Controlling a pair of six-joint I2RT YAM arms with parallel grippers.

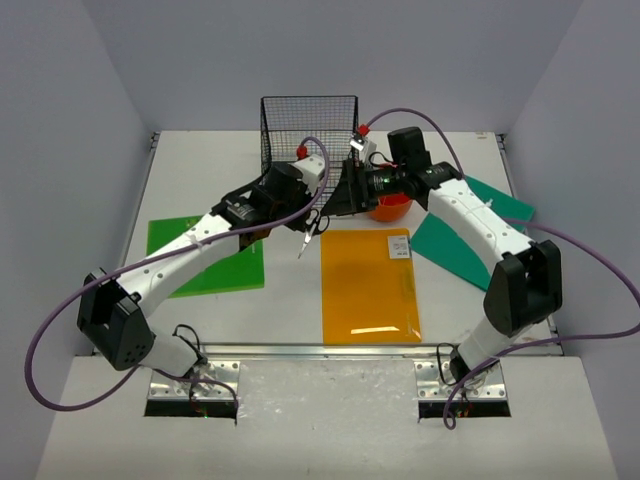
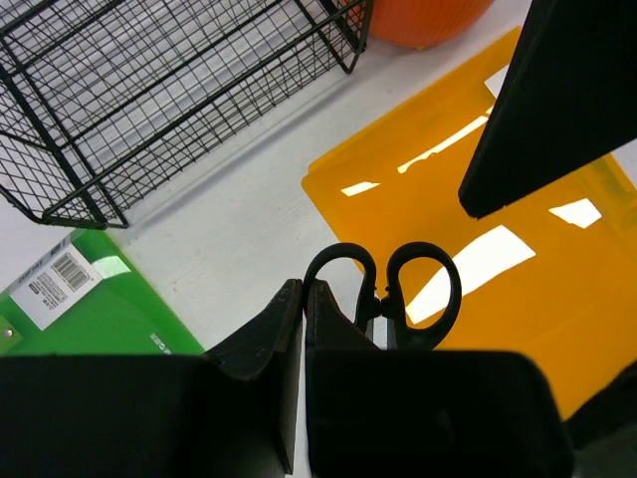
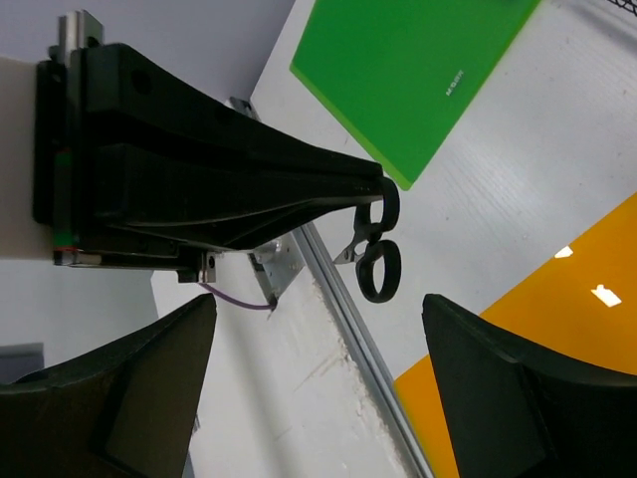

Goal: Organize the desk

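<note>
The white desk (image 1: 290,300) carries folders and containers. My left gripper (image 1: 318,214) is shut on black-handled scissors (image 1: 306,243) and holds them above the desk, near the orange folder's (image 1: 368,285) left corner. In the left wrist view the jaws (image 2: 303,285) are pressed together, with the scissor handles (image 2: 383,294) beside the right finger. My right gripper (image 1: 341,196) is open and empty, facing the left gripper from close by. In the right wrist view (image 3: 320,299) its fingers frame the scissors (image 3: 376,257) at the tip of the left gripper's fingers (image 3: 249,189).
A black wire-mesh rack (image 1: 308,125) stands at the back centre. A round orange tray (image 1: 392,209) sits under the right wrist. A green folder (image 1: 205,255) lies on the left and a teal folder (image 1: 465,238) on the right. The silver rail (image 1: 330,349) runs along the near edge.
</note>
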